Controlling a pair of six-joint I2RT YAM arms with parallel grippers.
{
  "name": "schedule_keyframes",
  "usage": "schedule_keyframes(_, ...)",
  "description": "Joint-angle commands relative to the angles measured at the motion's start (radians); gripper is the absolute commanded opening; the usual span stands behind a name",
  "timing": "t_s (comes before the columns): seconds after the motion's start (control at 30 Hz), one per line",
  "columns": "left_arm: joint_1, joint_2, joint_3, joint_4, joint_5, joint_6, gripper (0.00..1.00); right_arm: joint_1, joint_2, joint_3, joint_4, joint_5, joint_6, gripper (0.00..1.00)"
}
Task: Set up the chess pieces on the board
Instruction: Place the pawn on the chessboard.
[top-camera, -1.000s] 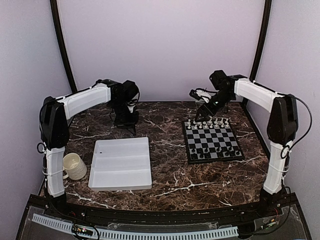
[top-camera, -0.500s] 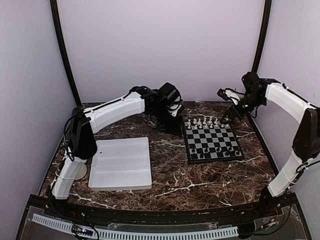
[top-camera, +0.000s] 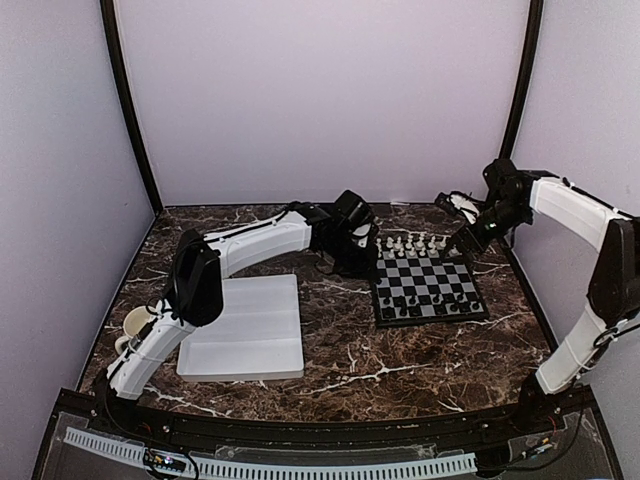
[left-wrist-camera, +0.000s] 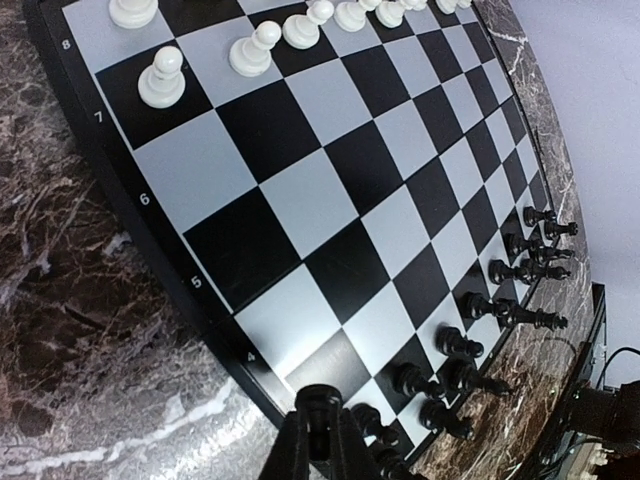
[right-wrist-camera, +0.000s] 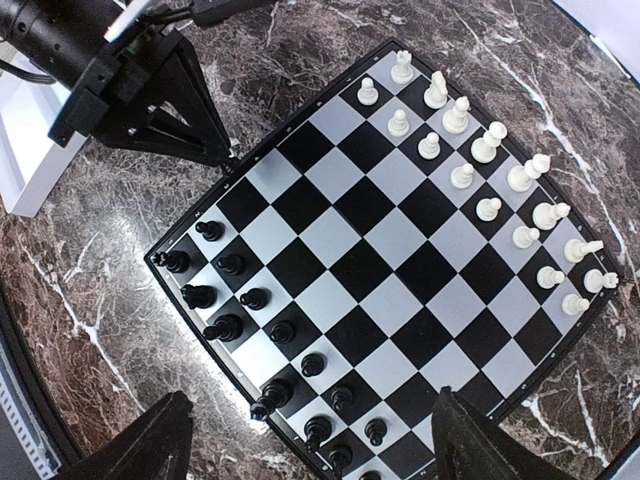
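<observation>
Closed on a black chess piece at the board (left-wrist-camera: 300, 190) rim, the left fingers (left-wrist-camera: 318, 440) need gentleness near the chess pieces (left-wrist-camera: 455, 375); the right fingers (right-wrist-camera: 135, 450) gape empty.

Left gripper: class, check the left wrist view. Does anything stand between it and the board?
Nothing visible does. The left gripper has its tip right at the numbered rim of the board, near the 4 label, with no object between them. The nearest black chess pieces stand on the board just beyond the tip.
</observation>
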Motion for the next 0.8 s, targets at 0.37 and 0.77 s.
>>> schedule_keyframes(0.37,0.000,0.047,0.053,0.081,0.066,-0.056,0.19,-0.002,0.046,-0.030,0.043,-0.066,0.034,0.87)
schedule_keyframes(0.77,0.014,-0.046,0.053,0.050,0.017,0.039,0.36,0.001,0.149,0.088,0.005,-0.064,0.014,0.87)
